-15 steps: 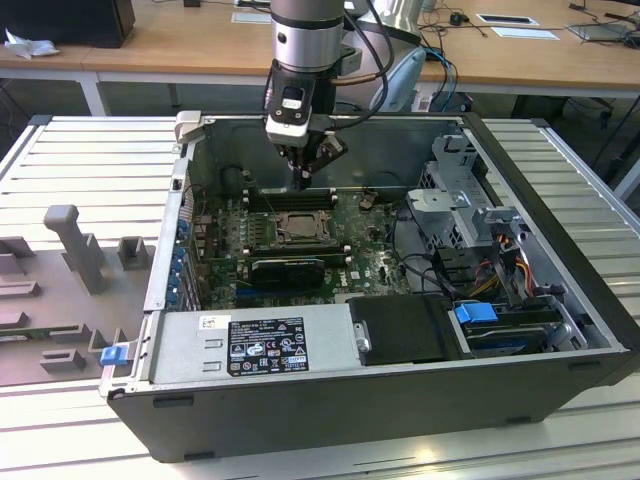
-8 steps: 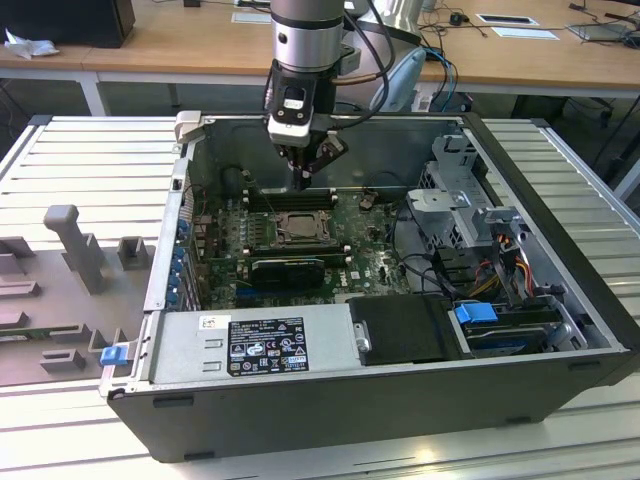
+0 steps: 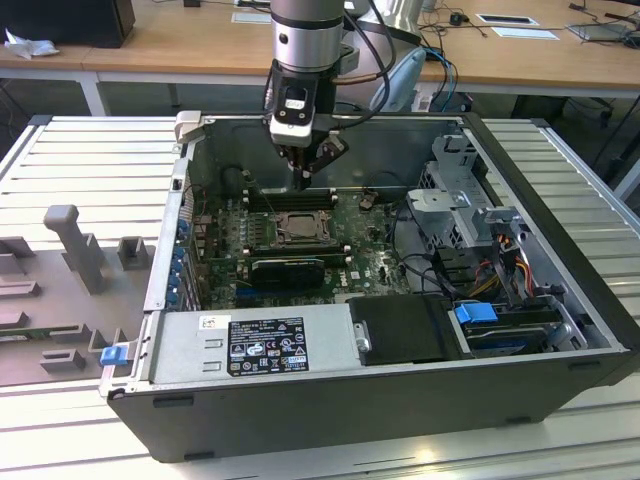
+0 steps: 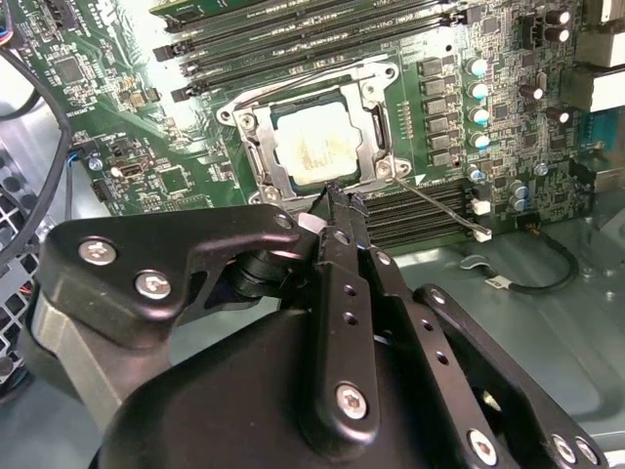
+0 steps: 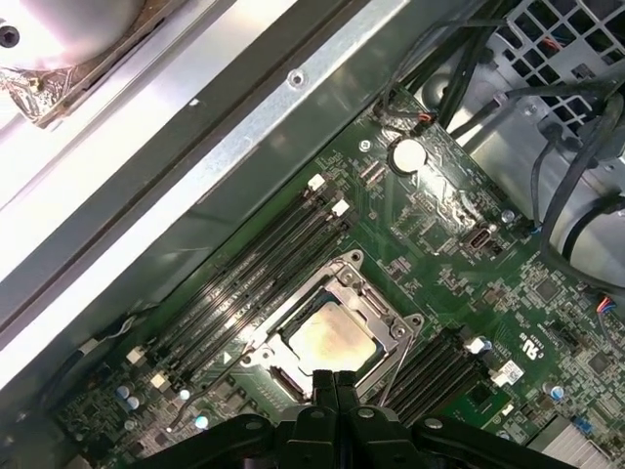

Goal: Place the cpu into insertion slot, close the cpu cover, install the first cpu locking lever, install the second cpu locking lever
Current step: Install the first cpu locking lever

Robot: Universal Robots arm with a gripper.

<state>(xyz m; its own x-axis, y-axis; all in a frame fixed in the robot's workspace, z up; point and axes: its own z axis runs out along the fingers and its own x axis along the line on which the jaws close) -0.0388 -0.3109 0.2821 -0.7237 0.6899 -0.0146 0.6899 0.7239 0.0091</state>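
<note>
cpu (image 4: 311, 149), pale silvery square, framed by dull-metal cpu cover (image 4: 262, 161)

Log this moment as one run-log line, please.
cpu: seated | cover: down over it | gripper: shut, above cover edge

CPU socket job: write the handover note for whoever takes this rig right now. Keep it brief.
The gripper is shut with nothing seen in it, its tips at the edge of the insertion slot.
The cpu sits in the slot, pale face up.
The cpu cover lies flat around the chip and looks closed.
One thin locking lever angles away from the socket corner over the memory slots and looks unlatched; the other lever's state cannot be told.
Done: cpu placed, cover apparently closed.
Left: at least one lever, possibly both.
</note>
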